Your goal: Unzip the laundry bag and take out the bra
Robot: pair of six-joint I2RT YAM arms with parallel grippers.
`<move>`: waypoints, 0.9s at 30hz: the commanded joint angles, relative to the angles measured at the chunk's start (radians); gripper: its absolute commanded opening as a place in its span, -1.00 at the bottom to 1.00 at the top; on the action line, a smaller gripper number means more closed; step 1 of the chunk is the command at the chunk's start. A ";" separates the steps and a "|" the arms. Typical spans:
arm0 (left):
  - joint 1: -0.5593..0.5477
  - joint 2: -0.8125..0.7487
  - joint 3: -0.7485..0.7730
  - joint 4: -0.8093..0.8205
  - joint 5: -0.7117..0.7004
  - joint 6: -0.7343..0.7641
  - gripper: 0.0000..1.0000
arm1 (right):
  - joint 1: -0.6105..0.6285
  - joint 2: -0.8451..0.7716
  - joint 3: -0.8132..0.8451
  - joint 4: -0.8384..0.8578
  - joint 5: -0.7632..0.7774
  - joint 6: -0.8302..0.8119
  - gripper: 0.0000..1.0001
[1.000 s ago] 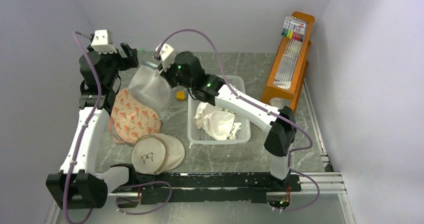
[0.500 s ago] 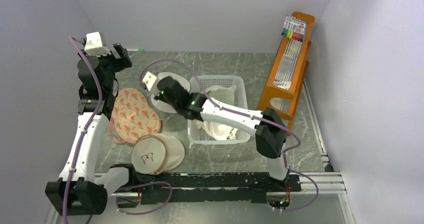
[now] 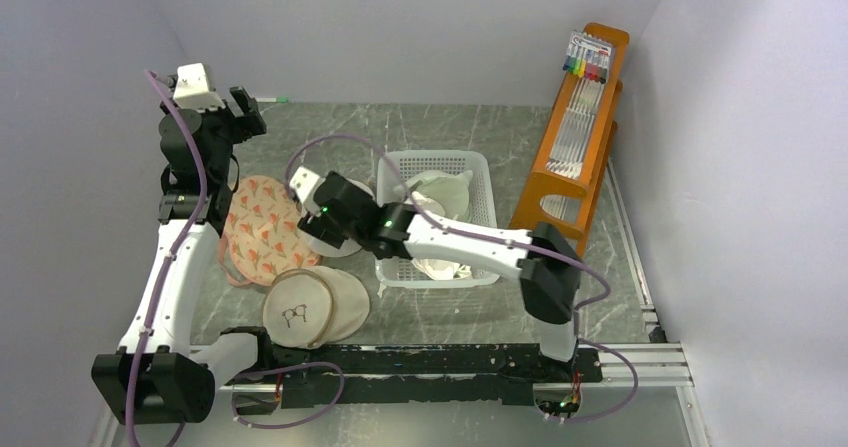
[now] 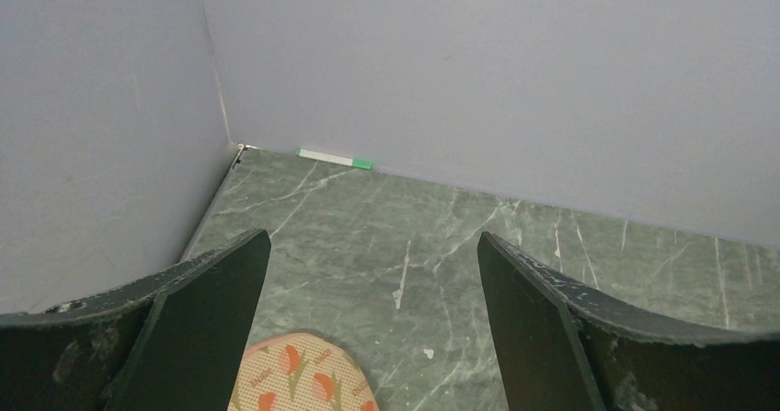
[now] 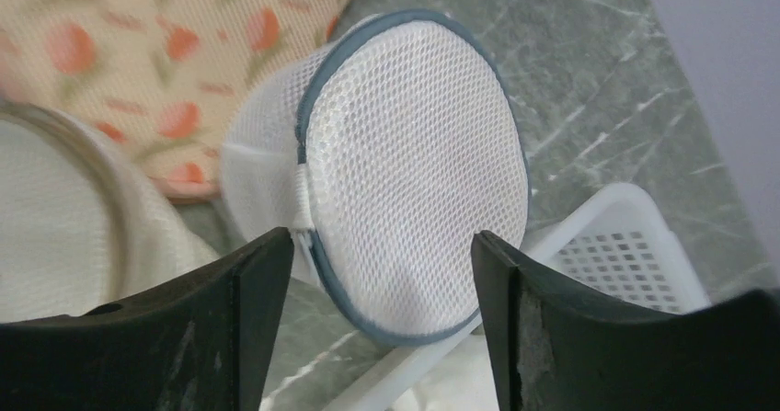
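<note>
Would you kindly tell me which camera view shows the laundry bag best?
Right wrist: the laundry bag is close up, mesh and zipper band clear. Top external shows only a white sliver; left wrist, none.

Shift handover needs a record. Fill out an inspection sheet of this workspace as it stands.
Surface: green veined table.
Job's things: laundry bag lying beside the basket; bra in the basket.
Clutter: floral pad, glasses-print pouch, basket of pale garments, orange rack, marker by far wall.
Grippers: left claw open, empty; right claw open above the laundry bag.
Cables: two purple cables, looping.
Surroundings: plain grey walls.
</note>
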 commanded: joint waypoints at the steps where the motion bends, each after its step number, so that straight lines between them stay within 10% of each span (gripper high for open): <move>1: -0.006 0.019 0.015 0.006 0.047 -0.006 0.90 | -0.058 -0.175 -0.038 -0.021 -0.183 0.267 0.49; 15: -0.229 0.048 0.015 -0.007 0.032 0.142 0.90 | -0.222 -0.433 -0.584 0.473 -0.700 0.801 0.44; 27: -0.354 -0.030 0.025 -0.151 0.098 0.117 0.90 | -0.250 -0.263 -0.550 0.486 -0.563 0.799 -0.11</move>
